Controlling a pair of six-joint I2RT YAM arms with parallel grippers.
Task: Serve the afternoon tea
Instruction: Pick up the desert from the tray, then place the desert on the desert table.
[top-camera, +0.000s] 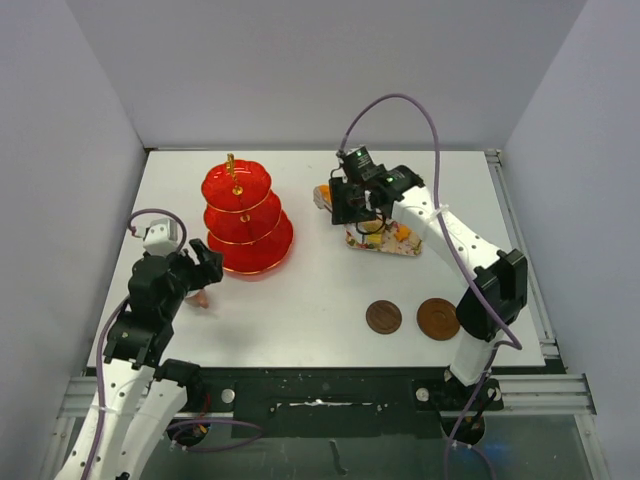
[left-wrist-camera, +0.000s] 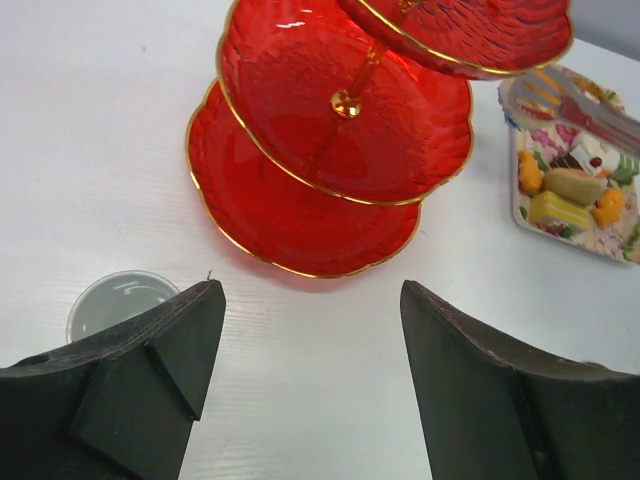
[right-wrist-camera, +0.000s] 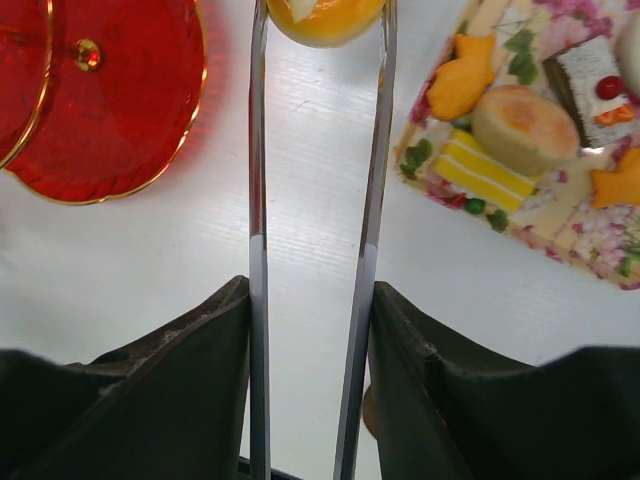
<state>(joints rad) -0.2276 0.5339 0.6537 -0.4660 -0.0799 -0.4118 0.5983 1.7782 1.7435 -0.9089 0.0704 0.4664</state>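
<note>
Orange cake (right-wrist-camera: 322, 18) pinched at tongs (right-wrist-camera: 258, 250) tips, over bench (right-wrist-camera: 150, 260) between red stand (right-wrist-camera: 110, 90) and floral tray (right-wrist-camera: 585, 235). Tongs' long axis runs straight out from right claw (right-wrist-camera: 310, 295), which clamps them. Left claw (left-wrist-camera: 310, 290) wide, facing upright stand.

White tubular left arm (top-camera: 150, 300) and right arm (top-camera: 440, 228) are carrying black joint housings. Purple cables (top-camera: 400, 97) are looping beside both. Matte black wedge-shaped jaws are showing scuffed edges.
</note>
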